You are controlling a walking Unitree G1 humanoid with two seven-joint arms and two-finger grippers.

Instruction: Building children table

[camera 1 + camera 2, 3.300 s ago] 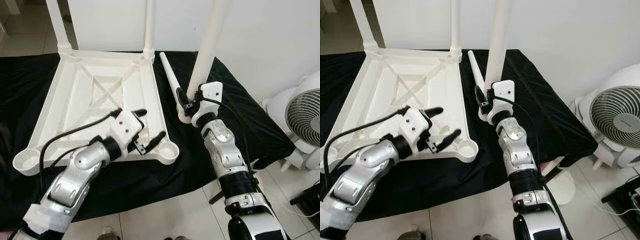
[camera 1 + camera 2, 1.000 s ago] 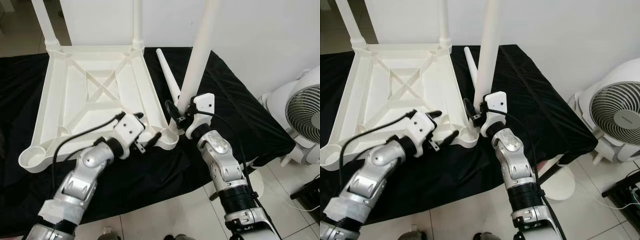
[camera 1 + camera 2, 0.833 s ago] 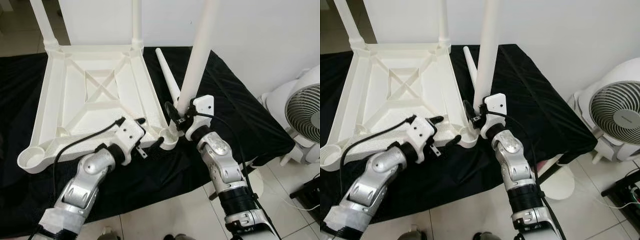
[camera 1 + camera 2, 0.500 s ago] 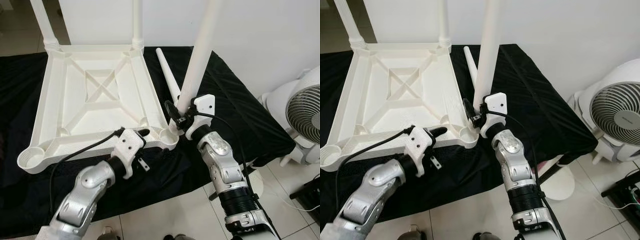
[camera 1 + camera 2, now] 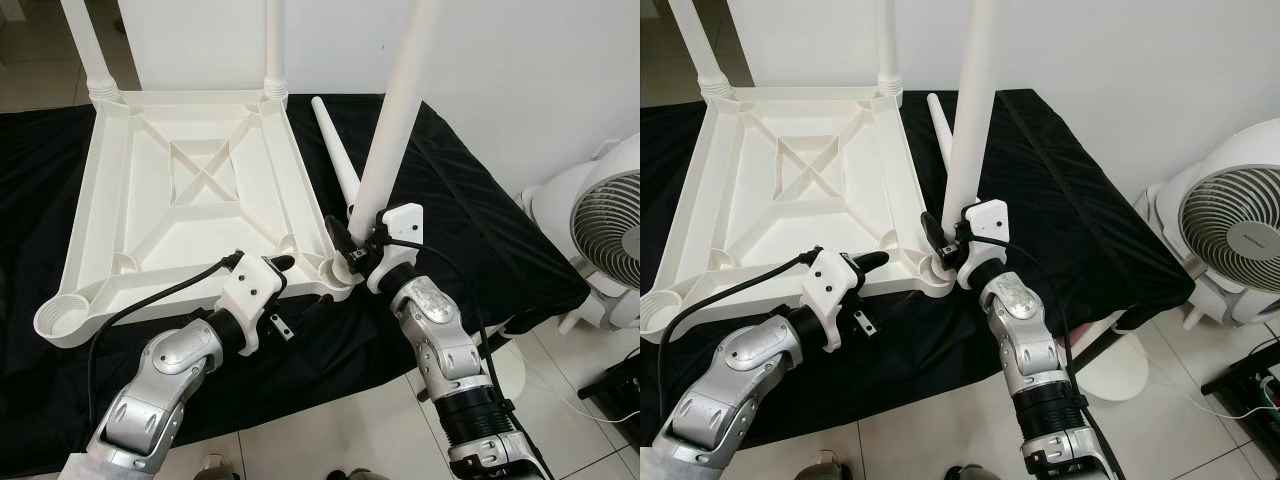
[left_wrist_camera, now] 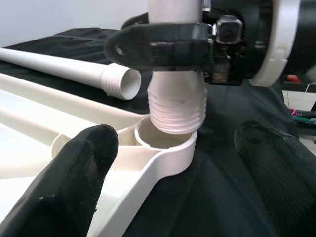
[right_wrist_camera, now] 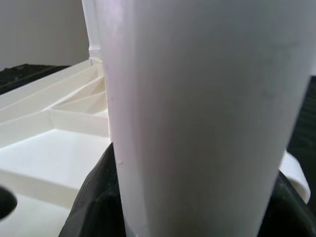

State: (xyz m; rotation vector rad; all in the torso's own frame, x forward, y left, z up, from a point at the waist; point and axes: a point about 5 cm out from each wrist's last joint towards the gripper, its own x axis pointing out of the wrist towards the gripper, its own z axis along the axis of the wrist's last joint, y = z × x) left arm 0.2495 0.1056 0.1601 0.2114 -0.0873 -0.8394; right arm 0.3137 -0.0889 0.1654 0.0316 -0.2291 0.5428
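The white table top [image 5: 130, 215] lies upside down on a black cloth, with two legs [image 5: 273, 45] standing in its far corners. My right gripper [image 5: 352, 250] is shut on a third white leg [image 5: 397, 115] and holds it upright. That leg's threaded end [image 6: 177, 106] hangs just above the near right corner socket [image 6: 165, 145], slightly tilted. My left gripper [image 5: 293, 286] is open at the table's front edge, its fingers [image 6: 84, 163] either side of that socket and touching nothing. A fourth leg [image 5: 335, 155] lies loose on the cloth.
The near left corner socket [image 5: 58, 320] holds no leg. A white floor fan [image 5: 610, 245] stands to the right of the cloth-covered surface. Tiled floor runs along the near edge. A white wall is behind.
My left gripper moved down a little at the table's front edge by the near right socket. My right gripper carried the upright leg leftwards and lowered it over that socket.
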